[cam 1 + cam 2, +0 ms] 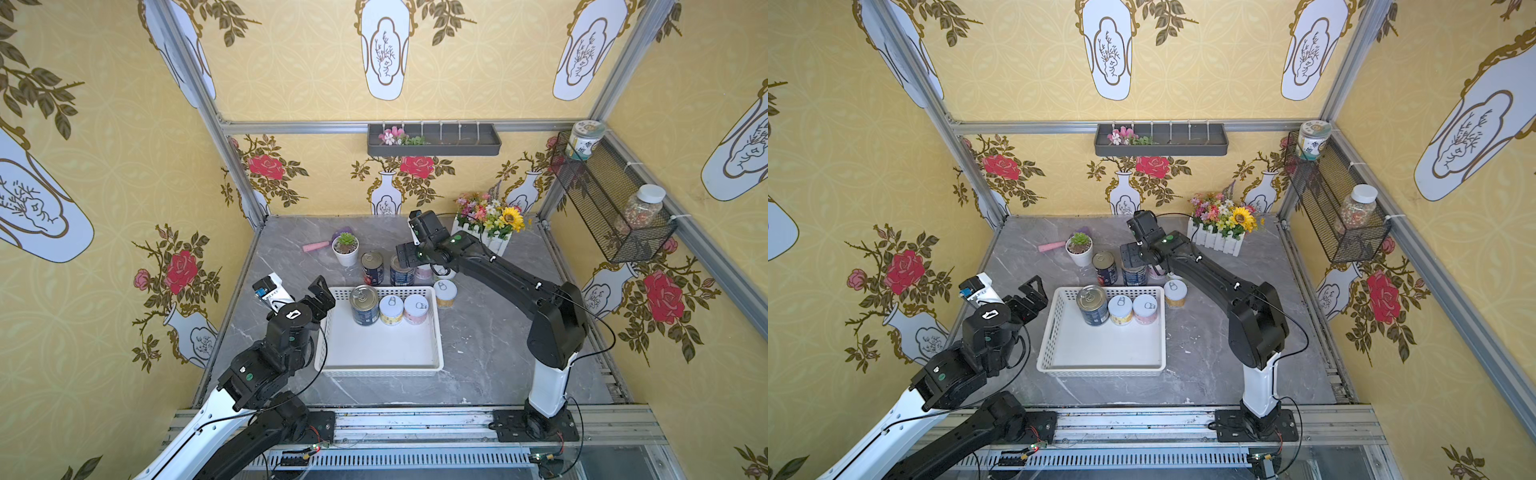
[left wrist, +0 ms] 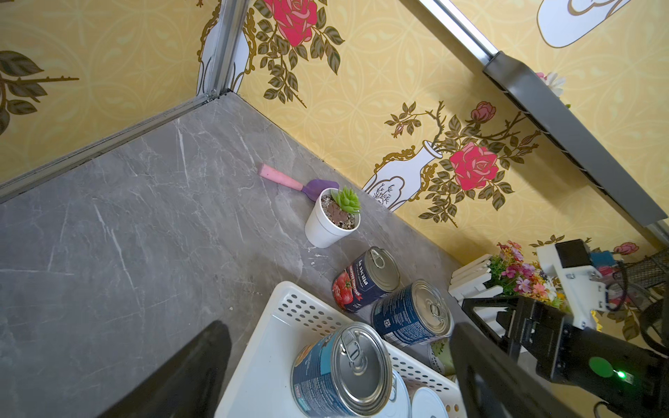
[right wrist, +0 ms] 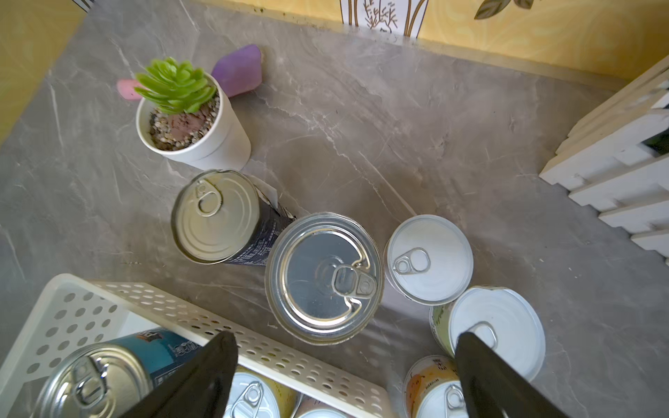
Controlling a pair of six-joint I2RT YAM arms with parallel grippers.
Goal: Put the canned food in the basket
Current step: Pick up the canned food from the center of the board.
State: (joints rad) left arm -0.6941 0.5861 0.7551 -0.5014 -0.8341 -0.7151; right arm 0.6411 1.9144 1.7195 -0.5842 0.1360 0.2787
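Wide-open, empty right gripper [image 3: 345, 338] above blue can [image 3: 324, 277] just behind basket [image 1: 380, 368]. Wide-open, empty left gripper [image 1: 322, 297] near basket's far left corner. Inside along far wall three cans [image 1: 391, 309]; outside near that wall five other cans [image 1: 445, 293] on table [image 1: 490, 353].

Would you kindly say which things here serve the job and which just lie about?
Job: white basket; inside, big blue can, yellow can, pink can; outside, tomato can, second blue can, three small cans.
Lying about: succulent pot, scoop, flower planter, wall tray, wire basket, jars.
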